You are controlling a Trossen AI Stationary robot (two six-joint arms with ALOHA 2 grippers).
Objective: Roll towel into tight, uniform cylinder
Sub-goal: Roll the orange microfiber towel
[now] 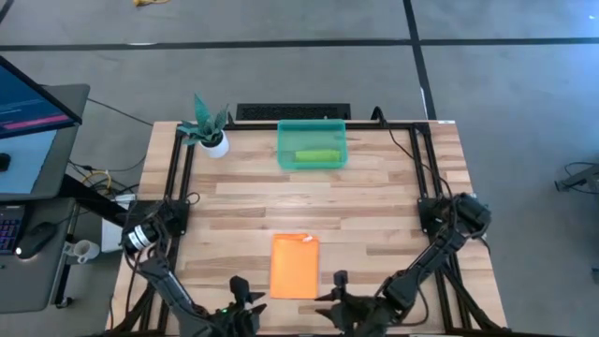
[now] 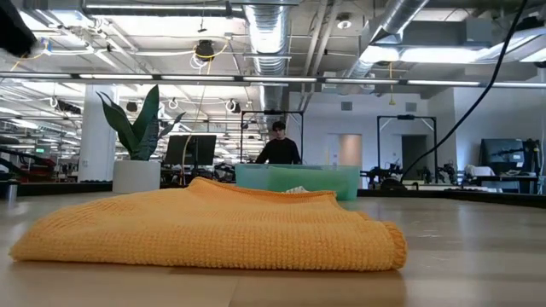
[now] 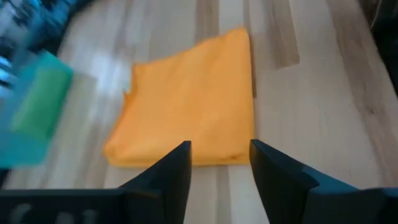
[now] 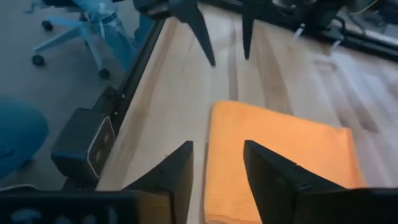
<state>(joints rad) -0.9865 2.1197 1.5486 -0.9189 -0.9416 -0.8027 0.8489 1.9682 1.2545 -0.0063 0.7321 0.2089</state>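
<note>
An orange towel (image 1: 295, 266) lies folded flat in several layers near the table's front edge; it fills the foreground of the low view (image 2: 205, 230). My left gripper (image 1: 247, 292) stands open just off the towel's near left corner, and its wrist view shows the towel (image 3: 186, 106) right ahead of its parted fingers (image 3: 221, 155). My right gripper (image 1: 336, 285) stands open off the near right corner. Its fingers (image 4: 217, 152) are over one edge of the towel (image 4: 280, 155), and the left gripper (image 4: 227, 37) shows beyond. Only a bit of my left gripper appears in the low view.
A teal bin (image 1: 312, 145) with a green object inside stands at the far middle of the table, and a potted plant (image 1: 211, 131) at the far left. Bare wood (image 1: 374, 215) lies between the towel and the bin. A person (image 2: 279, 145) stands in the room beyond.
</note>
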